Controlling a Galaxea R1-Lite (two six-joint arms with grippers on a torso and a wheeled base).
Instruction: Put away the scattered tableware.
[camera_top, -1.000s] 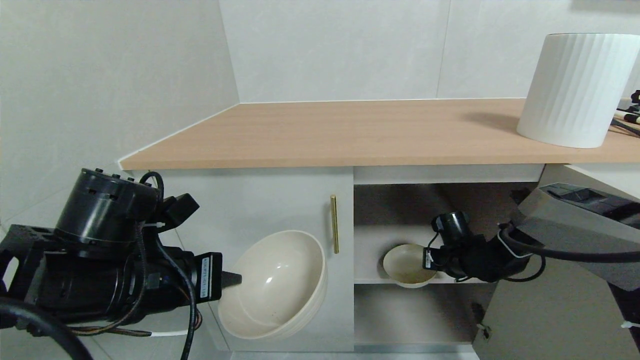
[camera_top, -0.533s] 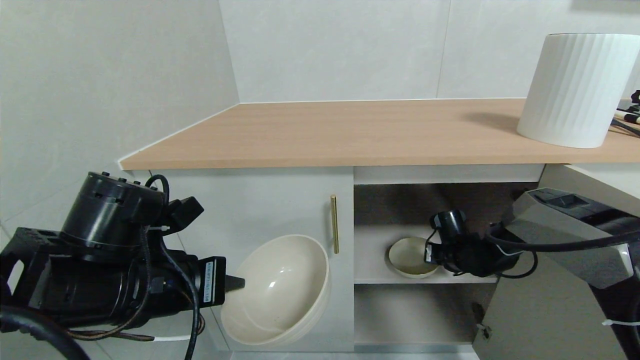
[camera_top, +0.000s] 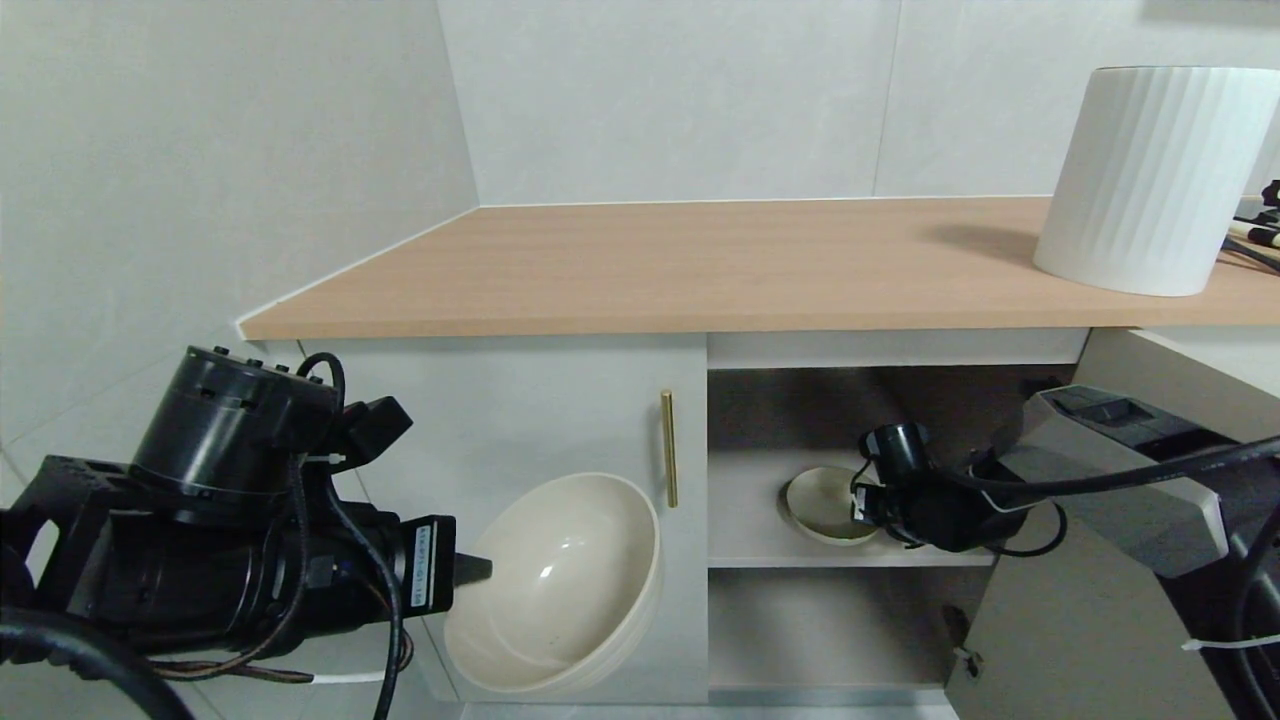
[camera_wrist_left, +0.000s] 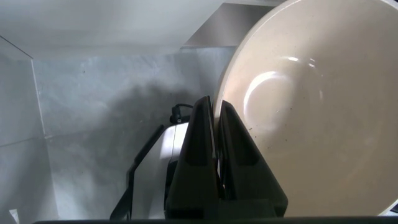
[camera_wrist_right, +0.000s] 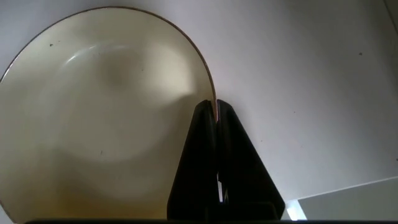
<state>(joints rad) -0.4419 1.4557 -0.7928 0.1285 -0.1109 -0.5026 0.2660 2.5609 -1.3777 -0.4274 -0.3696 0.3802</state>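
The large bowl (camera_top: 555, 585) was held by its rim in the left end effector (camera_wrist_left: 216, 104), which was clamped on it. The bowl was tipped on edge in front of the shut cabinet door (camera_top: 560, 410), just beside the handle (camera_top: 668, 448). The small bowl (camera_top: 822, 503) was pinched at its rim by the right end effector (camera_wrist_right: 216, 115) inside the open compartment, tilted over the shelf (camera_top: 745, 548). Whether it was touching the shelf could not be told.

The likeliest fault was judged to be a release made too early. If the small bowl were let go while tilted and not fully seated, it could be rocked or rolled off the shelf's front edge and dropped. Each grip was a narrow pinch on a smooth, thin rim, so either bowl could be swung or slipped by a jolt. The large bowl seemed more at risk, since its whole weight was hung from one point on its rim. It could also be knocked against the door or the handle if the left arm were shifted carelessly, and chipped or pulled loose.
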